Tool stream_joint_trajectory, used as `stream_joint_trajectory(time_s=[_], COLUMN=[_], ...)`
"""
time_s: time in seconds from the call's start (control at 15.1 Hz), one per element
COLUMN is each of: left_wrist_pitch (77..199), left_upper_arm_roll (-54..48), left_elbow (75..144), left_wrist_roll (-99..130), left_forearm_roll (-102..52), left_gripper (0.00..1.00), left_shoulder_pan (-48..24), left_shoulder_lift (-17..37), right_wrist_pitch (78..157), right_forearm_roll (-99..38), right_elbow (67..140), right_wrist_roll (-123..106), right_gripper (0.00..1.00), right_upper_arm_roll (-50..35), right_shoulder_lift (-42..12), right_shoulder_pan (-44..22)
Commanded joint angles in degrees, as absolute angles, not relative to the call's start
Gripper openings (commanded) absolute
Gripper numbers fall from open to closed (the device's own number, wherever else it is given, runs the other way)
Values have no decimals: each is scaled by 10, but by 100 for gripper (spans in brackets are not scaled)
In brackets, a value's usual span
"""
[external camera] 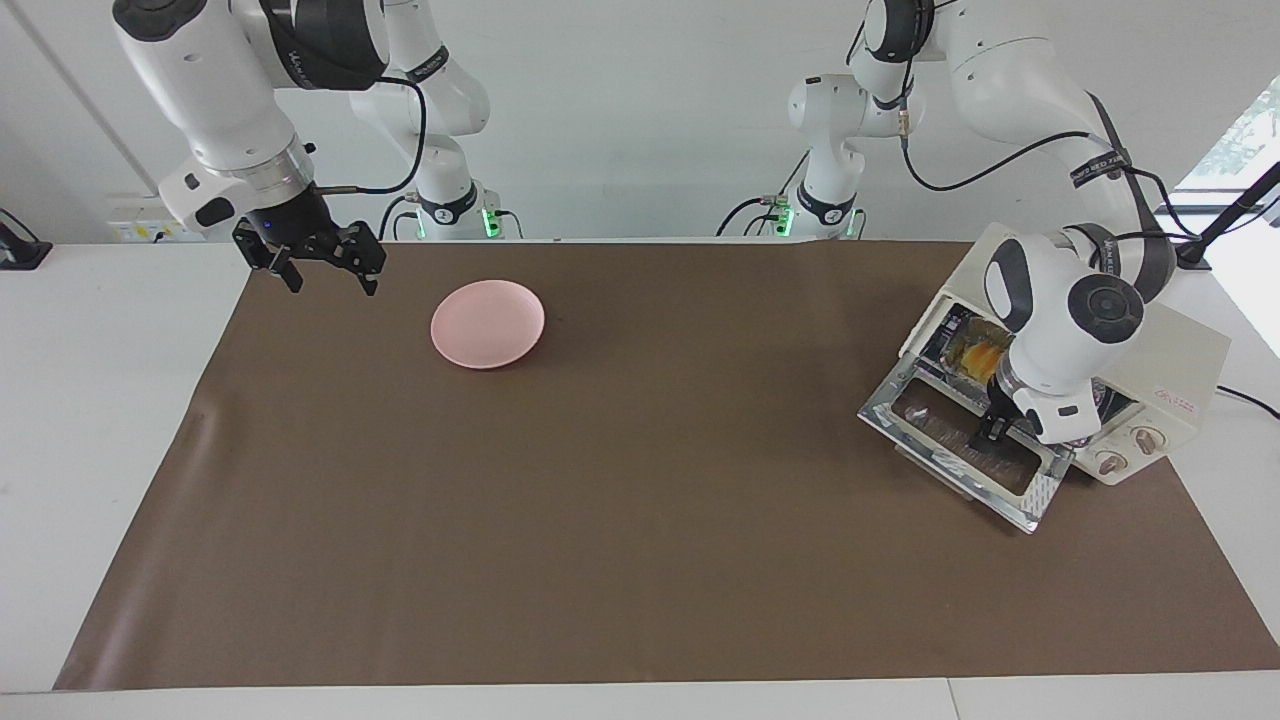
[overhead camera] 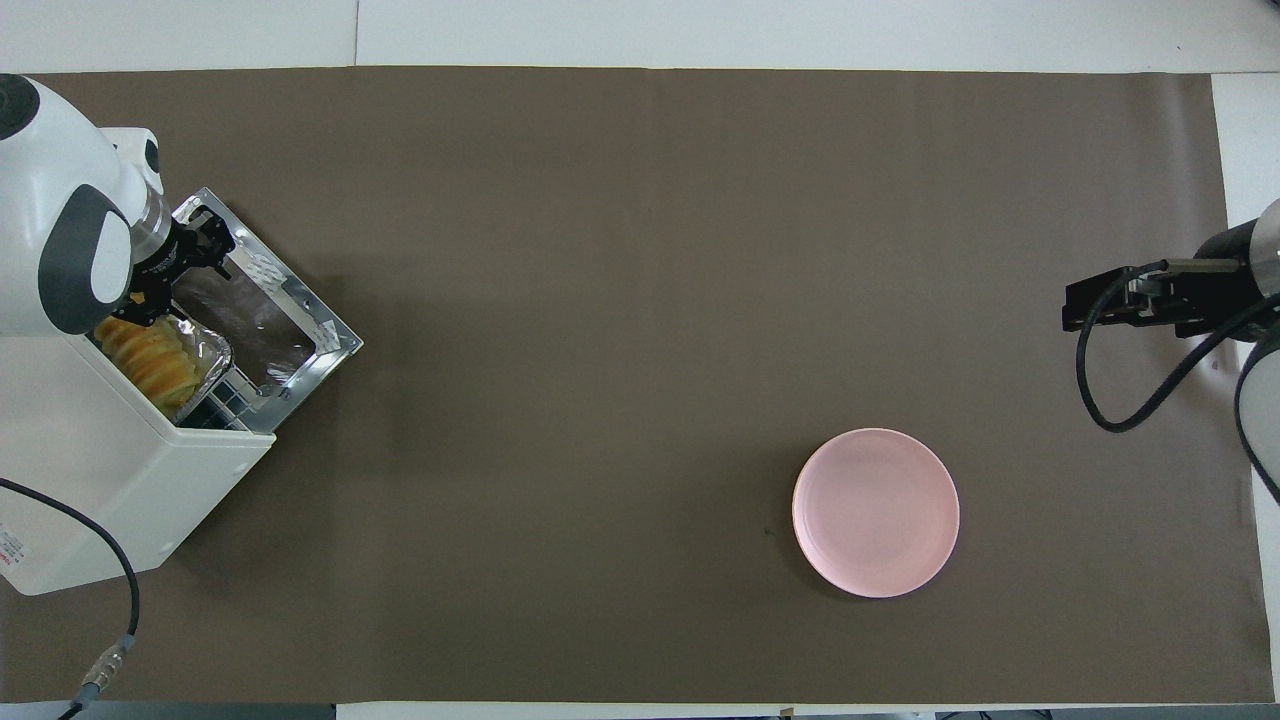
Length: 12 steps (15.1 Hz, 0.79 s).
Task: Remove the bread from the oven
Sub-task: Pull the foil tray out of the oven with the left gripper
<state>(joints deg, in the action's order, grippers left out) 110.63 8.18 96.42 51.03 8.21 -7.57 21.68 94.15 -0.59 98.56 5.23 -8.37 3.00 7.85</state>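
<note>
Oven [external camera: 1150, 370] at the left arm's end of the counter [external camera: 640, 560], door [external camera: 965, 455] dropped open. Bread [overhead camera: 150, 362] inside on a foil tray [overhead camera: 205, 365]. Left claw [external camera: 995, 425] over the door, at the oven mouth; fingers apart; whether moving: cannot tell. Pink plate [external camera: 487, 323] well apart from the oven. Right claw [external camera: 320, 265], fingers apart, waits over the counter edge farthest from the oven.

Oven [overhead camera: 120, 480] seen open at the desk's left-arm end.
Bread [overhead camera: 150, 362] is seen inside; left gripper [overhead camera: 190, 262] is held over the door.
</note>
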Motion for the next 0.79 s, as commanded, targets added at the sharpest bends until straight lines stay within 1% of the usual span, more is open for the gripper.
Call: stream_joint_trajectory(time_s=[0.0,0.07,0.13,0.2,0.46,0.53,0.6,0.73], left_wrist_pitch=[1121,1118,1116,1115,1115,1114,1107,1091], left_upper_arm_roll=[79,79,79,79,78,77,77,76], left_elbow=[988,988,988,988,975,961,942,882], left_wrist_roll=[517,517,516,513,504,504,503,501], left_forearm_roll=[109,111,111,111,110,110,110,103], left_gripper=[47,34,11,0,0,0,0,0], left_shoulder_pan=[-69,-69,-69,-64,-69,-75,-96,-124], left_shoulder_lift=[200,200,200,200,203,206,214,237], right_wrist_pitch=[933,933,933,933,933,933,933,933], right_forearm_roll=[-12,-12,-12,-12,-12,-12,-12,-12], right_elbow=[982,982,982,982,982,982,982,982], right_wrist_roll=[44,44,44,44,44,44,44,44], right_gripper=[100,100,100,100,100,100,100,100], right_upper_arm_roll=[-87,-87,-87,-87,-87,-87,-87,-87], right_shoulder_lift=[28,28,28,28,28,28,28,28], right_shoulder_pan=[84,84,84,84,84,84,84,84])
